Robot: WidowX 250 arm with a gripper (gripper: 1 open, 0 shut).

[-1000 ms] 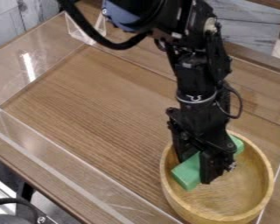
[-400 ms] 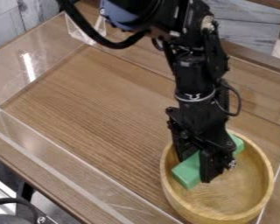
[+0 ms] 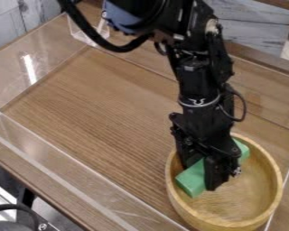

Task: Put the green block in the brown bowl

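- We see the gripper (image 3: pixel 211 164) pointing steeply down, its jaws clenched on the block (image 3: pixel 202 175).
- We note the block sits tilted inside the bowl (image 3: pixel 265 203), over its left half; whether it touches the bottom we cannot tell.
- We place the bowl at the table's (image 3: pixel 98 99) near right corner.

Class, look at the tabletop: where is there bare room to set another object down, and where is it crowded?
Free: the wide wooden table left of the arm, bordered by the clear wall behind. Crowded: the brown bowl at the lower right, where the gripper reaches in, shut on the green block.
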